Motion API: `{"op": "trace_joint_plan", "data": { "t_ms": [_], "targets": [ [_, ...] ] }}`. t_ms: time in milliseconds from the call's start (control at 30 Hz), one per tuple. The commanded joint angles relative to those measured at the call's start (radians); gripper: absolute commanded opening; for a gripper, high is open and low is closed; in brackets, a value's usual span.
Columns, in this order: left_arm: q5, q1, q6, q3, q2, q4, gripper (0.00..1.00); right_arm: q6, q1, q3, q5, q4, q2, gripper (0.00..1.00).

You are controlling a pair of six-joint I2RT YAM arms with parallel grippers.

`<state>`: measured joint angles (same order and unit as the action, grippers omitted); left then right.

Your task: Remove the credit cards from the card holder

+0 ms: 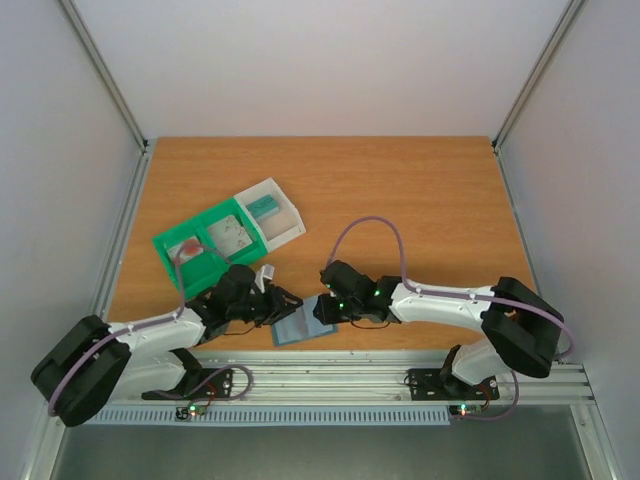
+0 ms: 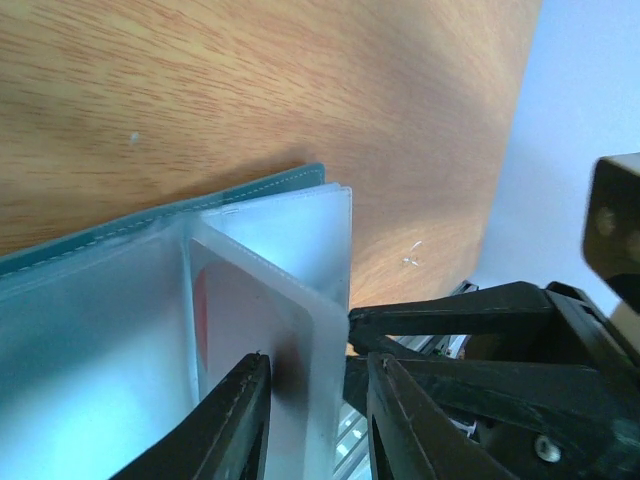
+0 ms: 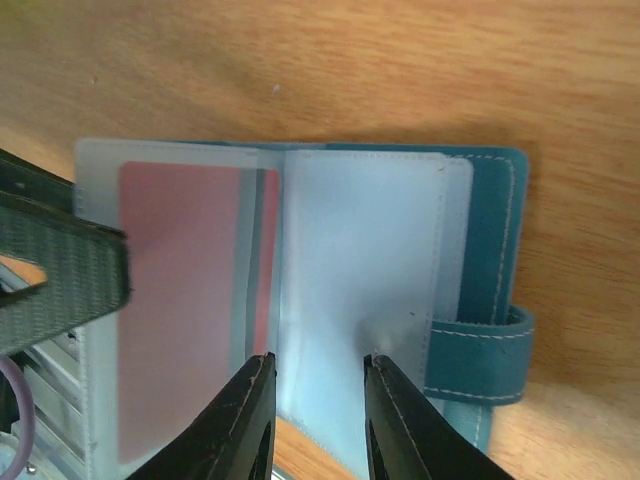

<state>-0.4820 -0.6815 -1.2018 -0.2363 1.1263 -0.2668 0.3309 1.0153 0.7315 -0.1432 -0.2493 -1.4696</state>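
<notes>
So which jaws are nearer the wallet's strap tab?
Right. Right arm: jaws over the clear pocket beside the tab. Left arm: jaws at the opposite edge, by the red card.

No legible text, brand, number on card holder (image 3: 490, 220), credit card (image 3: 180, 300), tray (image 1: 196, 222).
</notes>
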Motion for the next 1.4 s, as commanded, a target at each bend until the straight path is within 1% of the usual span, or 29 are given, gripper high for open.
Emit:
{"op": "trace_joint_plan", "data": {
  "t_ms": [0, 267, 433, 700, 800, 867, 933, 1100, 1267, 1367],
  "targets": [
    [0.013, -0.027, 0.001, -0.044, 0.06, -0.1, 0.28, -0.024, -0.001, -0.008, 0.068, -0.053, 0.056, 0.26],
    [0.003, -0.045, 0.0, -0.061, 0.133, -0.164, 0.29, -0.018, -0.001, -0.015, 0.088, -0.097, 0.119, 0.27],
    [0.009, -0.045, 0.019, -0.064, 0.127, -0.142, 0.32, -0.02, -0.001, 0.0, 0.092, -0.125, 0.149, 0.28],
    [0.026, -0.045, 0.047, -0.07, 0.114, -0.107, 0.33, -0.006, -0.001, 0.008, 0.057, -0.12, 0.173, 0.28],
    [0.006, -0.046, 0.044, -0.077, 0.143, -0.142, 0.33, -0.008, -0.001, 0.013, 0.054, -0.126, 0.18, 0.28],
    [-0.005, -0.045, 0.038, -0.084, 0.157, -0.157, 0.36, -0.012, -0.001, 0.02, 0.057, -0.137, 0.186, 0.29],
    [-0.006, -0.046, 0.037, -0.09, 0.161, -0.159, 0.38, -0.015, -0.001, 0.024, 0.061, -0.146, 0.188, 0.3],
    [-0.018, -0.047, 0.04, -0.098, 0.164, -0.173, 0.39, -0.012, -0.001, 0.02, 0.061, -0.144, 0.194, 0.31],
    [-0.017, -0.047, 0.039, -0.096, 0.166, -0.175, 0.4, -0.008, 0.0, 0.016, 0.043, -0.128, 0.196, 0.31],
    [0.008, -0.046, 0.04, -0.08, 0.146, -0.167, 0.4, -0.009, 0.0, 0.017, 0.022, -0.111, 0.189, 0.27]
  ]
}}
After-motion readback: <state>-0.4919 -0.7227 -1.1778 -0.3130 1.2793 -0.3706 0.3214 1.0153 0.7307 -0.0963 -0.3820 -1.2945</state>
